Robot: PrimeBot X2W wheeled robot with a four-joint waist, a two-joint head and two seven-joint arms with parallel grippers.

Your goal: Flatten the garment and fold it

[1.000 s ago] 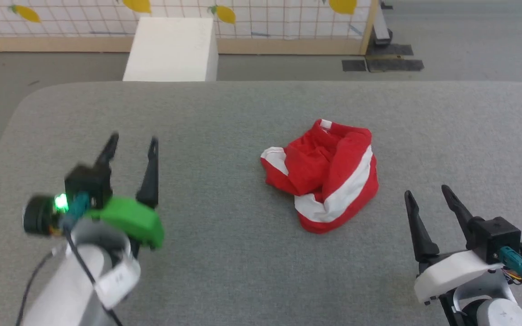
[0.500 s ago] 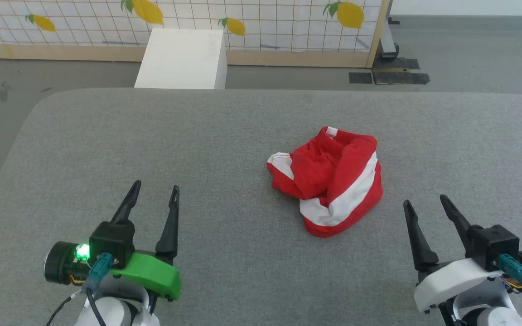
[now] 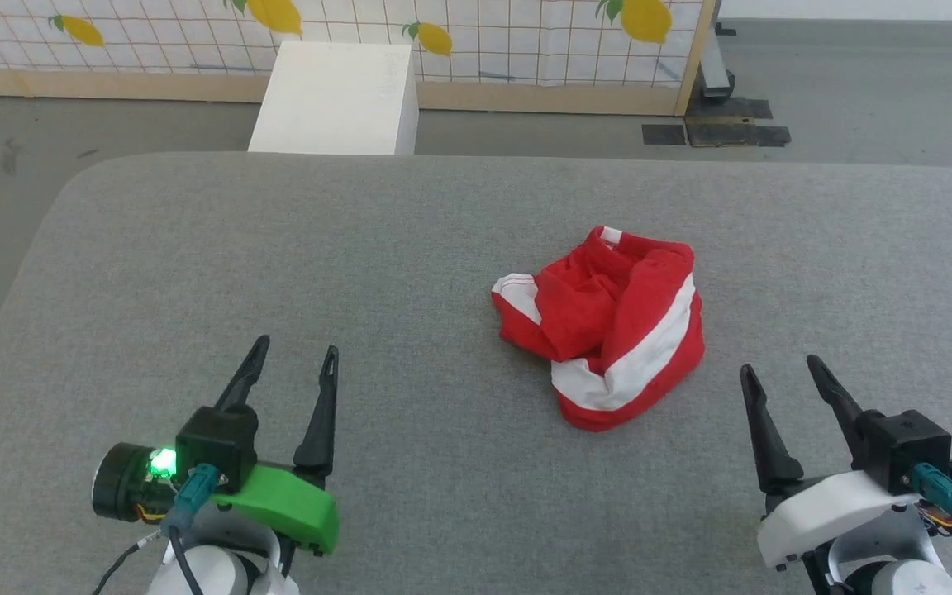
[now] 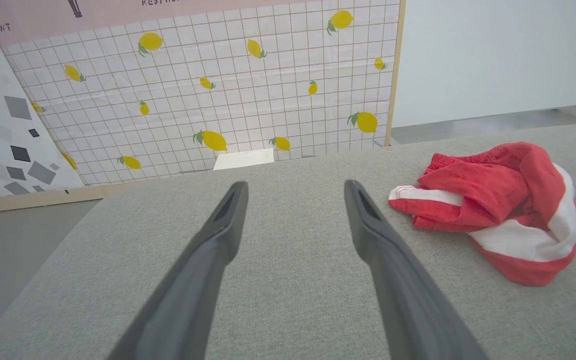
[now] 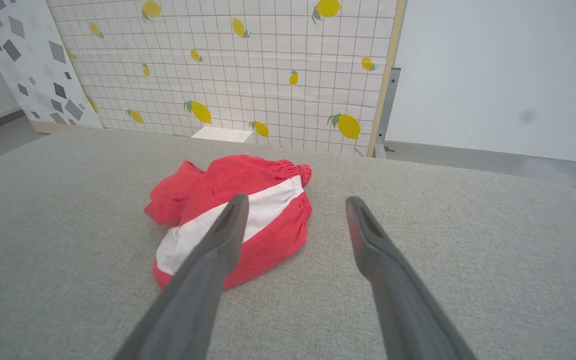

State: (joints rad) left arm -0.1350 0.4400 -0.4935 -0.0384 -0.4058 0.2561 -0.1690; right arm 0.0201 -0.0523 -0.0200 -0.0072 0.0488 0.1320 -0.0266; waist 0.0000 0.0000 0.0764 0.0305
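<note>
**mk_77:** Both claws are sitting wide open, holding nothing. The left claw [image 3: 295,347] is hovering well up at the near left of the worktop [image 3: 360,231], sharp and settled. A second ago it was blurring along further out and more to the left. The right claw [image 3: 778,365] is parked at the near right, same as before.

**loopy:** So it's pulling into a ready pose, I'm guessing. The whole head view is drifting a bit too, so the garment [image 3: 608,330] isn't really moving. It's lying crumpled right of centre, nearer the right claw and touching neither.

**mk_77:** Yeah, flattening isn't getting started yet. The right claw is looking like the closer one for a first pinch.

**loopy:** What's bugging me is that the folds are hiding any print. I'm also not making out which opening is waist and which is leg. In the right wrist view one finger is covering part of the white stripe too.
</note>
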